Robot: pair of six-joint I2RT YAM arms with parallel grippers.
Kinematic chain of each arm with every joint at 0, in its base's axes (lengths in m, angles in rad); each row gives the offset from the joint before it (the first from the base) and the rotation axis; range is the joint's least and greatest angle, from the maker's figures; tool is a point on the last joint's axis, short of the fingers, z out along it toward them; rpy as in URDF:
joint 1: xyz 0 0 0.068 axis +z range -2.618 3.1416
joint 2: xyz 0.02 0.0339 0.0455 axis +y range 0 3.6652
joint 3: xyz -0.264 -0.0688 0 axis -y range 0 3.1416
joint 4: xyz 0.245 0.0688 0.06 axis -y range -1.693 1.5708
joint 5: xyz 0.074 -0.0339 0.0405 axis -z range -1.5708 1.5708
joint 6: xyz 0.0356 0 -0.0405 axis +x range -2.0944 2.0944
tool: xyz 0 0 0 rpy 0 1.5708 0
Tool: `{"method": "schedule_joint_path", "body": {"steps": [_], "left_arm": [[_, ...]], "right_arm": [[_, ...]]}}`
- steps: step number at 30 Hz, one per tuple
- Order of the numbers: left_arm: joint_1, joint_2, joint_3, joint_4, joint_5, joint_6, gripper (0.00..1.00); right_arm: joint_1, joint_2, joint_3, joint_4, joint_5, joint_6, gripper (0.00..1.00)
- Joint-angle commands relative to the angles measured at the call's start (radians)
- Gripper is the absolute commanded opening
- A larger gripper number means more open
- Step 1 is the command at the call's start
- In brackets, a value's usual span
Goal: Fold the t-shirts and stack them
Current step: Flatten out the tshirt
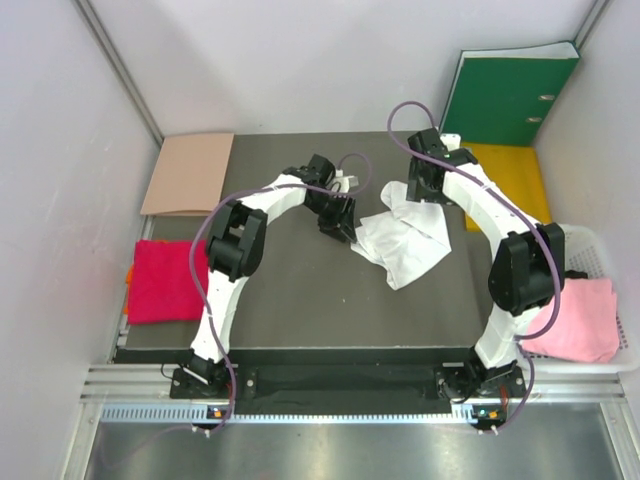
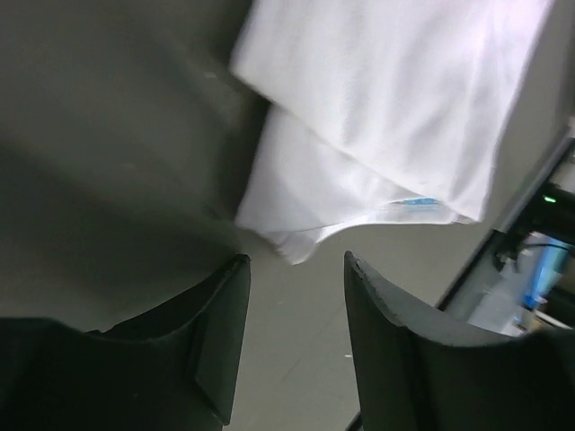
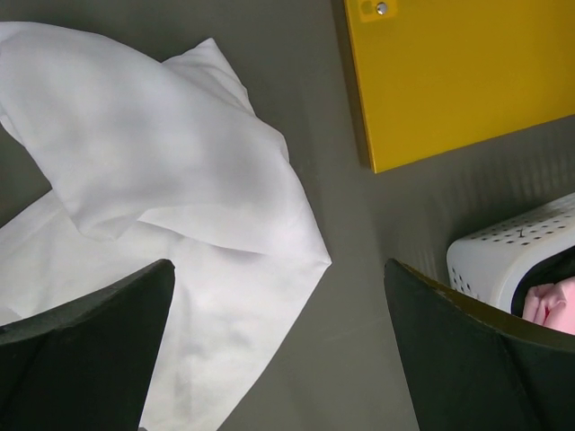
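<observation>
White t-shirt (image 1: 405,240): crumpled on table (image 1: 300,300). Left pincer (image 2: 296,265): just short of its edge, parted, empty. Right pincer (image 3: 278,265): over it, wide apart, empty. Right of it: yellow board (image 3: 458,72), basket (image 3: 503,256) holding pink t-shirt (image 1: 575,320). Far left: red t-shirt (image 1: 165,280).

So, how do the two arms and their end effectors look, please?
Both the left arm and the right arm have white links and black joints. A thin purple cable runs along each. The left end effector and the right end effector each have two dark, wedge-shaped fingers.
</observation>
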Motion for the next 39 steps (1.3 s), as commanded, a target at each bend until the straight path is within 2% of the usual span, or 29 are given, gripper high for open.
{"method": "schedule_joint_path", "body": {"steps": [1,4,7,9,11,12,18,25,31,33,34,37,39], "left_arm": [[-0.011,0.034,0.003,-0.025,0.059,-0.011,0.53],[-0.011,0.054,0.014,-0.019,0.074,-0.024,0.53],[-0.011,0.081,0.022,-0.017,0.099,-0.031,0.43],[-0.011,0.091,0.029,-0.017,0.092,-0.036,0.27],[-0.009,0.100,0.041,-0.031,0.080,-0.036,0.04],[-0.009,0.101,0.046,-0.040,0.059,-0.034,0.00],[0.008,0.039,0.071,-0.077,-0.091,0.012,0.00],[0.070,-0.133,0.103,-0.062,-0.252,-0.008,0.00],[0.205,-0.317,0.114,-0.020,-0.443,-0.154,0.00],[0.224,-0.393,0.112,0.030,-0.544,-0.203,0.00],[0.221,-0.411,0.114,0.053,-0.549,-0.212,0.00],[0.181,-0.390,0.198,0.093,-0.431,-0.264,0.00],[0.095,-0.290,0.391,0.039,-0.342,-0.275,0.00]], "right_arm": [[-0.018,-0.001,0.035,-0.011,0.006,0.025,1.00],[-0.024,0.002,0.035,-0.015,0.007,0.023,1.00],[-0.028,0.006,0.038,-0.017,0.006,0.020,1.00],[-0.030,0.009,0.041,-0.018,0.009,0.014,1.00],[-0.033,0.009,0.041,-0.017,0.010,0.008,0.99],[-0.036,0.009,0.042,-0.017,0.012,-0.001,1.00],[-0.048,-0.012,0.032,-0.006,0.016,-0.011,1.00],[-0.051,-0.041,-0.042,0.049,-0.002,-0.014,1.00],[-0.070,-0.041,-0.056,0.077,0.006,-0.056,1.00],[-0.093,-0.051,-0.056,0.086,-0.010,-0.057,1.00],[-0.125,-0.054,-0.054,0.089,-0.040,-0.057,0.99],[-0.204,-0.078,-0.047,0.094,-0.101,-0.057,1.00],[-0.247,-0.096,-0.044,0.097,-0.132,-0.070,1.00]]}}
